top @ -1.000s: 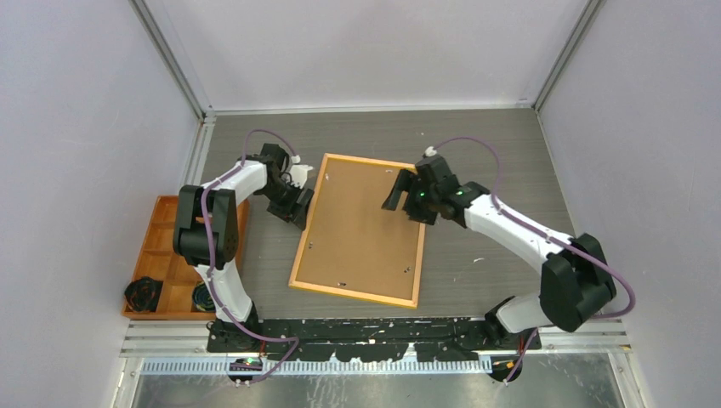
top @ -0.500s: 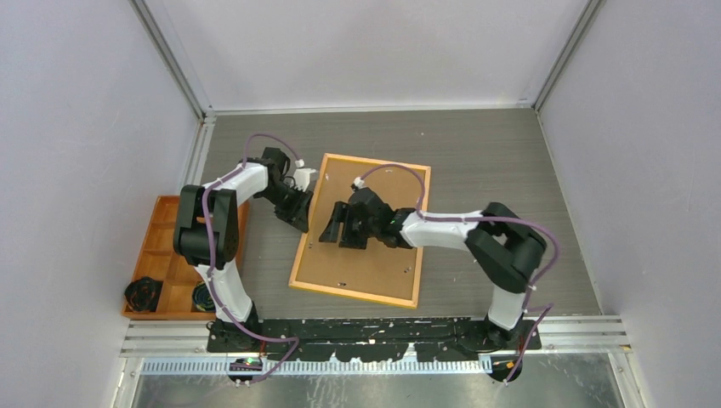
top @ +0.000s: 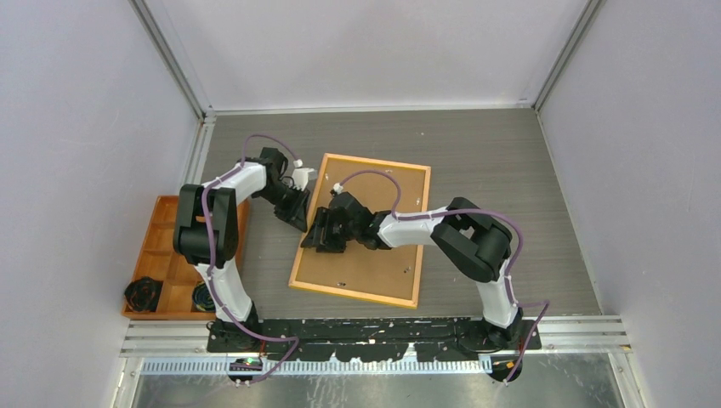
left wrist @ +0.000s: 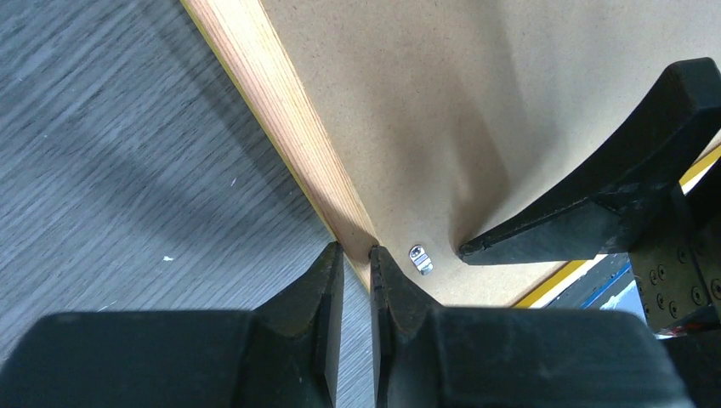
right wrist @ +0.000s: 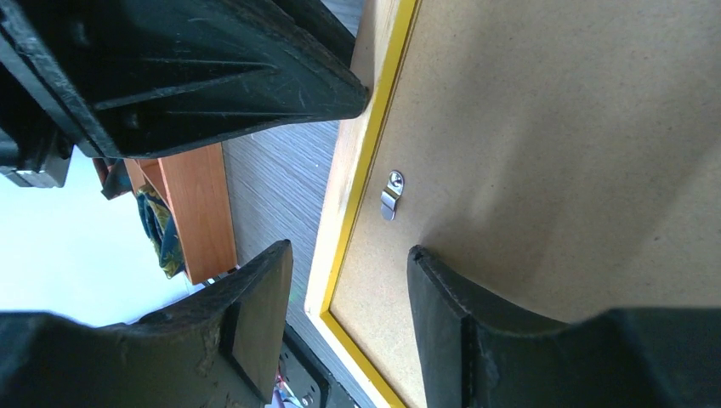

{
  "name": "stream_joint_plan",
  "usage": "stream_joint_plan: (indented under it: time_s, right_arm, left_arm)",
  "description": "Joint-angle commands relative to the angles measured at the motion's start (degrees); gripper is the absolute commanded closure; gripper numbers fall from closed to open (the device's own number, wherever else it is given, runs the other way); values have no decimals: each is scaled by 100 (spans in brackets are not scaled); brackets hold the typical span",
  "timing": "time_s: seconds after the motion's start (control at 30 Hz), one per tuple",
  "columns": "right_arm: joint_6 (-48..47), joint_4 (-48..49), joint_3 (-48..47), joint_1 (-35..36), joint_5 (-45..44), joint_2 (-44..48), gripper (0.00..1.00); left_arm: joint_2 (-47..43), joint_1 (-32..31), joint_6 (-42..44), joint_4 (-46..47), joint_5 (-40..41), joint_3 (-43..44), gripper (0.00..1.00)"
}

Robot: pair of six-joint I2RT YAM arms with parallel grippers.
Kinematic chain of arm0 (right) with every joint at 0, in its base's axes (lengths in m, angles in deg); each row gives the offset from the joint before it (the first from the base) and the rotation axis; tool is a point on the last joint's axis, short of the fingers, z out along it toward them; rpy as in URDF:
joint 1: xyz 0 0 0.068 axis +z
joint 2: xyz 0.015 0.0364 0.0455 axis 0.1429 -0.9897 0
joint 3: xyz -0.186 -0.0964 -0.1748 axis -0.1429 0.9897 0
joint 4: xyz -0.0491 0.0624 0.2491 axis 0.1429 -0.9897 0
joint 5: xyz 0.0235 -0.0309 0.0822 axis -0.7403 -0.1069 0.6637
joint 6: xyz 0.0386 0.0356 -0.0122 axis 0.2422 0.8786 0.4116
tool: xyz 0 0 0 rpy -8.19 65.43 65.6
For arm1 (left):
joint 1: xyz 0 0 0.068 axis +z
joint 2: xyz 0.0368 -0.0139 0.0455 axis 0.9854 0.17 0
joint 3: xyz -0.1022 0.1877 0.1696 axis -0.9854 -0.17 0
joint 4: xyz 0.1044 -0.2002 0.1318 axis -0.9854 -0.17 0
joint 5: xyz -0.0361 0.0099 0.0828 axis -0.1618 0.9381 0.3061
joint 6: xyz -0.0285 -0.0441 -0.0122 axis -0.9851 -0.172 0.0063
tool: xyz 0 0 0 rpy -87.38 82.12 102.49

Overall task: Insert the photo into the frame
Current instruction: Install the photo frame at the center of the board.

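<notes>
The frame lies back up on the table, showing its brown backing board and light wood rail. At the frame's left edge my left gripper is shut on that rail, one fingertip on each side. A small metal clip sits just inside the rail. Just below it, my right gripper is open astride the same edge: one finger rests over the backing board and the other hangs outside over the table. The photo is out of view.
An orange compartment tray stands at the left of the table with dark items in its near cells. Grey walls and metal rails close in the table on three sides. The arm bases sit along the near edge.
My right arm has swung from the frame's right side across to its left edge, its jaws narrowing. The left jaws have closed onto the wood rail. The frame has not moved.
</notes>
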Motion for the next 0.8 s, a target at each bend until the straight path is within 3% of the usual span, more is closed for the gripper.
stream_joint_plan:
  time_s: [0.0, 0.77]
  right_arm:
    - [77, 182, -264, 31, 85, -76, 44]
    - [-64, 31, -699, 6, 21, -522, 52]
  left_arm:
    - [248, -49, 122, 18, -16, -2, 92]
    - [294, -47, 151, 47, -15, -24, 93]
